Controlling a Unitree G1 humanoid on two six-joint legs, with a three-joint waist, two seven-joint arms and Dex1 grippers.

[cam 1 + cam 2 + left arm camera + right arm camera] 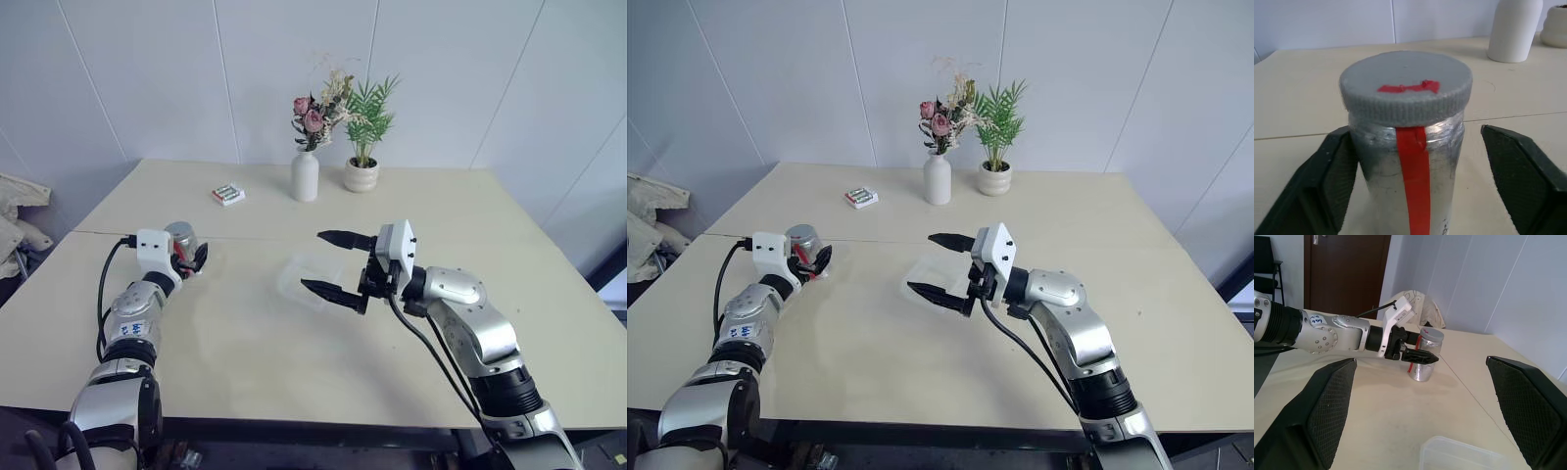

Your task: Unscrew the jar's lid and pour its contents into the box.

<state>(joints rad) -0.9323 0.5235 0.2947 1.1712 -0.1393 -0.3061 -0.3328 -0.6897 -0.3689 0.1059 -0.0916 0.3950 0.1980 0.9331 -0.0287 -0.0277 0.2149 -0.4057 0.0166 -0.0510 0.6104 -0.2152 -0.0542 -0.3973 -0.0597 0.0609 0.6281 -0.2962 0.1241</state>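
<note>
The jar (pixel 1411 186) stands upright on the table near its left edge, silver with a red strip down its side. The grey lid (pixel 1405 83) is on it, with a red mark on top. My left gripper (pixel 192 258) is open and straddles the jar below the lid: one finger (pixel 1334 166) touches the jar, the other (pixel 1518 171) stands off with a gap. The contents are hidden. The box (pixel 290 278), a shallow clear tray, lies mid-table. My right gripper (pixel 313 260) hovers open just above and beside the box, pointing left toward the jar, holding nothing.
A white vase of flowers (pixel 305 176) and a small potted plant (pixel 361 174) stand at the table's far edge. A small white, green and red pack (pixel 228 194) lies to their left. A chair with pale cloth (pixel 18 220) sits beyond the left edge.
</note>
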